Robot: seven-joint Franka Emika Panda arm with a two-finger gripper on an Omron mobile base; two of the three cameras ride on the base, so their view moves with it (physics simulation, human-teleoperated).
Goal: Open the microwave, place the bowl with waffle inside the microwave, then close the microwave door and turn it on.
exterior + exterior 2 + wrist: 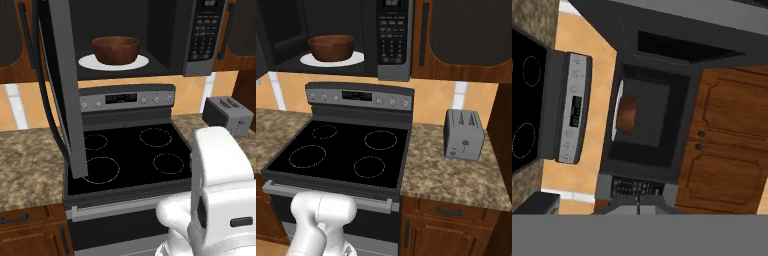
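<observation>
- The microwave (150, 30) hangs above the stove (130, 155) with its door (62, 85) swung wide open to the left, reaching down in front of the stove's left burners in the left base view.
- The bowl (116, 49) sits inside the microwave on the white round plate (142, 62); whether the waffle is in it cannot be made out.
- The claw (638, 204) has its two dark tips pressed together at the bottom of the hand view, holding nothing, just in front of the keypad strip (634, 188).
- Nothing stands between the open cavity and the claw; the open door is the nearest obstacle, off to the left.
- A grey toaster (463, 134) stands on the counter to the right of the stove, well apart from the microwave.
- The speckled stone counter (451, 175) runs on both sides of the black four-ring stove, with brown wooden cabinets (466, 40) above and below.
- The wall behind is orange-tan with a pale stripe.
- The stove's control panel (358, 96) has a small display and knobs; its writing and the keypad's are too small to read.
</observation>
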